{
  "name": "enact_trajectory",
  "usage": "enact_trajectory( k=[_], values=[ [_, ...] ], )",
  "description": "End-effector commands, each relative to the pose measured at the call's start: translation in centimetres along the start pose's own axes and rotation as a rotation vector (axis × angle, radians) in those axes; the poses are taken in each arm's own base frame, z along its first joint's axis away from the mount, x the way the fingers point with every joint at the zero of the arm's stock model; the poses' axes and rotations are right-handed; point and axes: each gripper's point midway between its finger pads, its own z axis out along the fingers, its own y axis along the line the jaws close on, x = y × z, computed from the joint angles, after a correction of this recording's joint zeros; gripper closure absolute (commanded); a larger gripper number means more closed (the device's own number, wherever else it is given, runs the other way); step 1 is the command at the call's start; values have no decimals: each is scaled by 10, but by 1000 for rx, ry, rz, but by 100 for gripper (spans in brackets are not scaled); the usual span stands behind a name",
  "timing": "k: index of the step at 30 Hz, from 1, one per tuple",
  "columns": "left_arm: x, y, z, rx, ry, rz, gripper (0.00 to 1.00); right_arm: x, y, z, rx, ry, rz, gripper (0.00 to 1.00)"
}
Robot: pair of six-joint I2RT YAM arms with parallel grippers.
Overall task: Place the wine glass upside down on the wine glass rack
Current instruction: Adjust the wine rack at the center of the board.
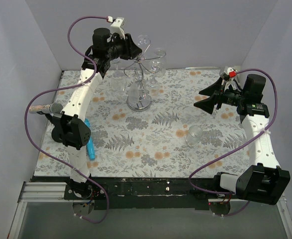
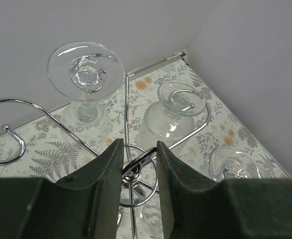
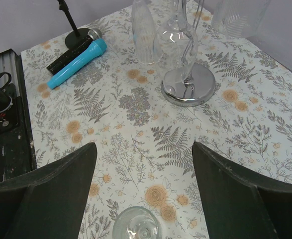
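Observation:
The wine glass rack [image 1: 139, 102] stands at the back middle of the table, with a round mirrored base [image 3: 188, 85] and curled wire arms [image 2: 16, 107]. Several clear glasses hang upside down from it [image 2: 86, 74]. My left gripper [image 2: 138, 145] is above the rack, its jaws closed on the chrome loop [image 2: 136, 163] at the top of the pole; it also shows in the top view [image 1: 137, 50]. A loose wine glass [image 1: 194, 134] stands on the table to the right. My right gripper [image 1: 206, 99] is open and empty, above and beyond that glass [image 3: 136, 228].
A blue microphone [image 3: 78, 62] and a black one [image 3: 68, 50] lie at the table's left, beside the left arm [image 1: 90, 144]. White walls close the back and sides. The black front rail [image 3: 6, 129] borders the near edge.

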Motion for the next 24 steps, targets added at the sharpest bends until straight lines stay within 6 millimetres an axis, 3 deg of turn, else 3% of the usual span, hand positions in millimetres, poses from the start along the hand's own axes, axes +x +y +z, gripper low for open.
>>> enact_trajectory(
  k=[1, 13, 24],
  values=[
    [-72, -41, -41, -10, -179, 53, 100, -10, 6, -3, -10, -20, -48, 15],
    [-77, -56, -45, -92, -216, 82, 100, -11, 6, -3, -10, -22, -50, 15],
    [-68, -61, -42, -157, -210, 65, 100, -11, 6, -3, -11, -23, -49, 15]
  ],
)
